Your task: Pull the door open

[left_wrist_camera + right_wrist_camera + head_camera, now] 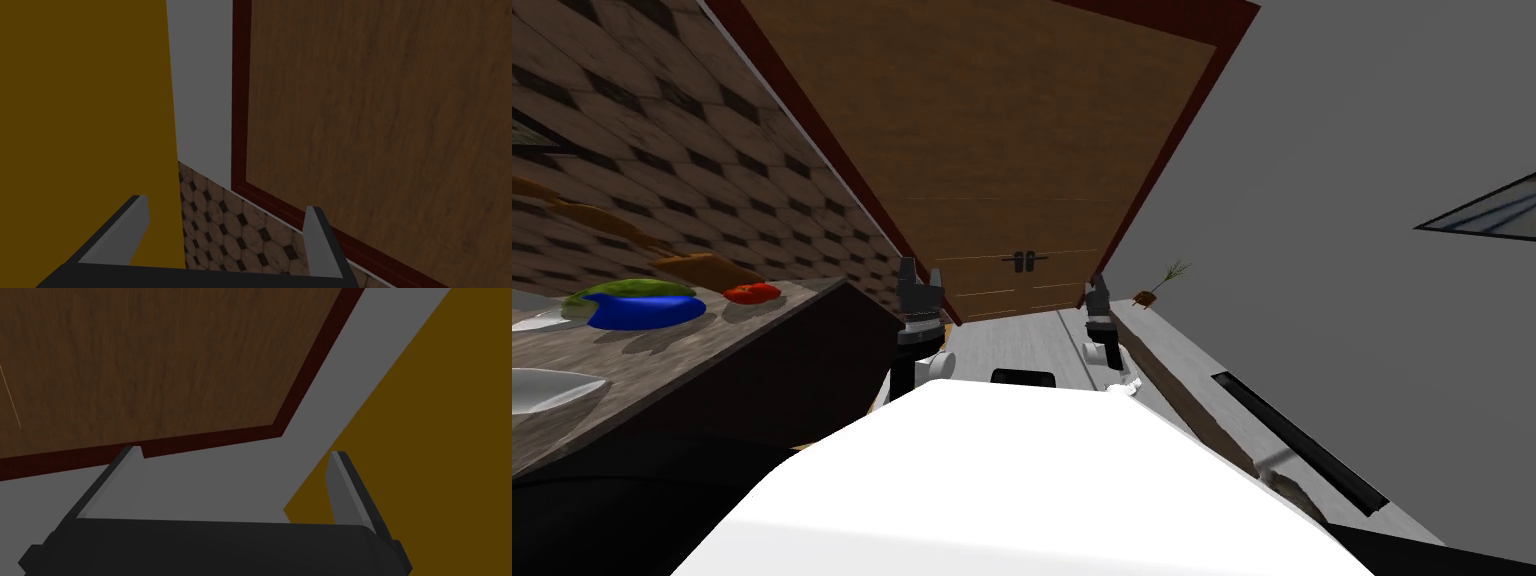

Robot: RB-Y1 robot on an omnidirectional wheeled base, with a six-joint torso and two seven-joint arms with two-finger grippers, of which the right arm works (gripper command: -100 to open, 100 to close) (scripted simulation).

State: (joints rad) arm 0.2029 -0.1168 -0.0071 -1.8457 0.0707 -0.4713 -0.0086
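A brown wooden door (992,150) in a dark red frame (812,130) stands straight ahead of me, closed. Its small dark handle (1024,261) sits low in the panel, between my two raised arms. My left gripper (920,272) is up at the door's left edge, open with nothing between its fingers (315,235). My right gripper (1097,290) is up at the door's right edge, also open and empty (235,460). Both wrist views look at the door (380,125) (150,363) and its red frame from a short distance. Neither gripper touches the handle.
A stone-topped counter (662,350) runs along my left with a blue bowl (647,310), a red fruit (752,292) and a white dish (542,390). A low grey ledge (1202,380) with a small plant (1157,285) runs on my right. A tiled wall (642,130) stands left of the door.
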